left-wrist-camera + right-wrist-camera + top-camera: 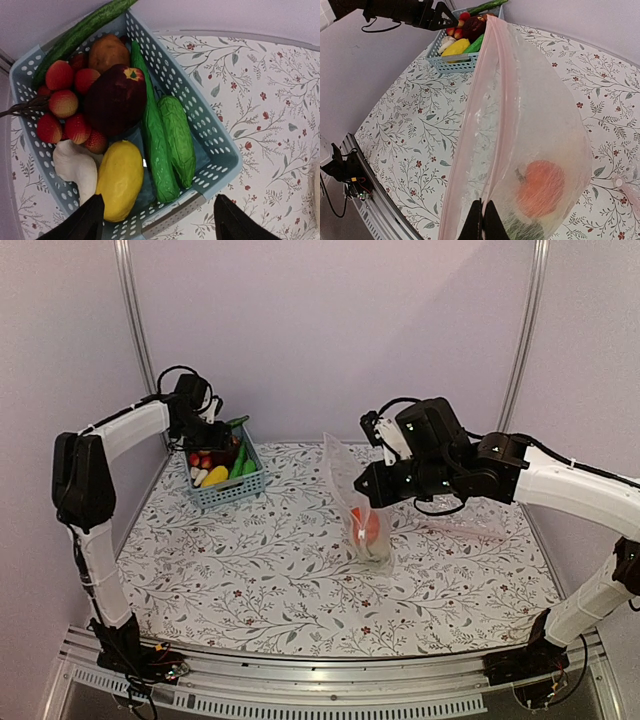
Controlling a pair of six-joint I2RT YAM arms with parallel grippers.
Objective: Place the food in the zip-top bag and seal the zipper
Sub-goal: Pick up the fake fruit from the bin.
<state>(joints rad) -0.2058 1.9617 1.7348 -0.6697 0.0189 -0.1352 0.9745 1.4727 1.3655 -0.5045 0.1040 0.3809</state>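
Note:
The zip-top bag [348, 485] hangs upright at the table's middle, held by my right gripper [483, 212], which is shut on its pinkish zipper [504, 90] strip at the mouth edge. An orange piece [540, 187] and something green lie at the bottom of the bag. My left gripper [158, 197] is open and empty, just above the near end of the blue basket [220, 150]. In the basket lie the cream-white vegetable [75, 165] and the dark maroon round piece [115, 97].
The basket [225, 485] stands at the back left and also holds a yellow fruit [120, 180], two green wrapped pieces [172, 140], red round fruits [62, 102], a brown piece [107, 50] and a slim cucumber [80, 32]. A second clear bag [470, 525] lies flat at the right.

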